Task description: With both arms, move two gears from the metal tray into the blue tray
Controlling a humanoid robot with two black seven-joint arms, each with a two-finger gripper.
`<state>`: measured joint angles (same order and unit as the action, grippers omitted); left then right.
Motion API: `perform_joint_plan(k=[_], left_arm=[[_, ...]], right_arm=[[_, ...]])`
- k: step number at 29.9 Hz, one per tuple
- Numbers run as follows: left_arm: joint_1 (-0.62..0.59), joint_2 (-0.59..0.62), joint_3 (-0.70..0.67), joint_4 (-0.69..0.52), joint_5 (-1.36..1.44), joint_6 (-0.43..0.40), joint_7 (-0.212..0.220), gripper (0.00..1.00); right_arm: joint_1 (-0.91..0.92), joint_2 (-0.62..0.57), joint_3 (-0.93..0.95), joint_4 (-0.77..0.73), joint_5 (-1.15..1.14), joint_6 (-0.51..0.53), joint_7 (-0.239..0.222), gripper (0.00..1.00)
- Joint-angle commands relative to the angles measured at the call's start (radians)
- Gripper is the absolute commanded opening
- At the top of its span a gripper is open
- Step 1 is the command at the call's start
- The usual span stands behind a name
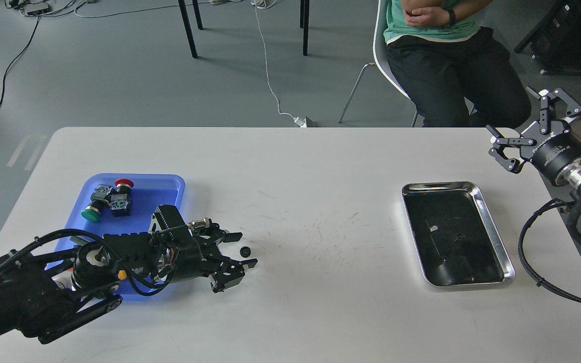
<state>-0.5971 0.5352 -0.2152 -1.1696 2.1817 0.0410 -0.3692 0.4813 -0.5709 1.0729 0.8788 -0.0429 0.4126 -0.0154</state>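
My left pincer [242, 249] gapes around a gear [244, 250] on the desk [321, 161] beside the blue tray [169, 184] (tiny, light, stiff, probably slippery, so pinch its toothed rim); right pincer [522, 128] open, empty.

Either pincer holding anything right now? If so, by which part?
Neither. Left pincer is open around a gear lying on the table, not clamped. Right pincer is open and empty.
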Motion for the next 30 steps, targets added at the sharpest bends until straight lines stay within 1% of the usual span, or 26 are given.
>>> perform_joint_plan(k=[1, 2, 5, 7, 9, 14, 16, 19, 22, 25, 27, 29, 30], left_arm=[[0.008, -0.003, 0.002, 0.004, 0.0, 0.002, -0.001, 0.63], [0.01, -0.003, 0.002, 0.004, 0.0, 0.002, 0.001, 0.61], [0.01, -0.003, 0.002, 0.005, 0.0, 0.0, 0.001, 0.51], [0.01, -0.003, 0.002, 0.007, 0.0, 0.0, 0.001, 0.42], [0.01, -0.003, 0.002, 0.014, 0.0, 0.002, 0.001, 0.36], [0.016, -0.003, 0.002, 0.018, 0.0, 0.002, 0.001, 0.15], [0.016, -0.001, 0.002, 0.018, 0.0, 0.002, 0.001, 0.1], [0.014, 0.002, -0.001, 0.01, 0.0, 0.0, -0.004, 0.08], [0.01, 0.026, -0.016, -0.04, 0.0, 0.002, -0.013, 0.08], [-0.009, 0.126, -0.023, -0.113, 0.0, 0.0, -0.013, 0.08], [-0.045, 0.201, -0.032, -0.177, -0.029, 0.0, -0.013, 0.08], [-0.069, 0.279, -0.036, -0.228, -0.054, 0.002, -0.02, 0.09], [-0.075, 0.325, -0.039, -0.248, -0.066, 0.002, -0.031, 0.09]], right_arm=[[0.002, 0.0, -0.001, 0.0, -0.002, 0.0, 0.0, 0.94], [0.002, 0.0, -0.001, 0.0, -0.002, 0.002, 0.0, 0.94], [0.0, 0.0, -0.001, 0.0, -0.002, 0.002, 0.0, 0.94], [0.0, 0.0, -0.001, 0.0, -0.002, 0.0, 0.0, 0.94], [0.0, 0.0, -0.001, 0.002, -0.003, 0.002, 0.0, 0.94], [0.0, 0.008, -0.001, 0.002, -0.005, 0.002, 0.0, 0.94], [0.002, 0.008, -0.007, 0.002, -0.006, 0.002, 0.0, 0.94], [0.005, 0.008, -0.019, 0.003, -0.006, 0.002, 0.0, 0.94], [0.006, 0.008, -0.019, 0.003, -0.006, 0.002, 0.0, 0.94], [0.008, 0.006, -0.024, 0.005, -0.006, 0.003, 0.0, 0.94], [0.008, 0.006, -0.034, 0.005, -0.006, 0.005, 0.0, 0.94], [0.01, 0.005, -0.036, 0.005, -0.005, 0.006, 0.0, 0.94], [0.01, 0.005, -0.037, 0.005, -0.006, 0.006, 0.0, 0.94]])
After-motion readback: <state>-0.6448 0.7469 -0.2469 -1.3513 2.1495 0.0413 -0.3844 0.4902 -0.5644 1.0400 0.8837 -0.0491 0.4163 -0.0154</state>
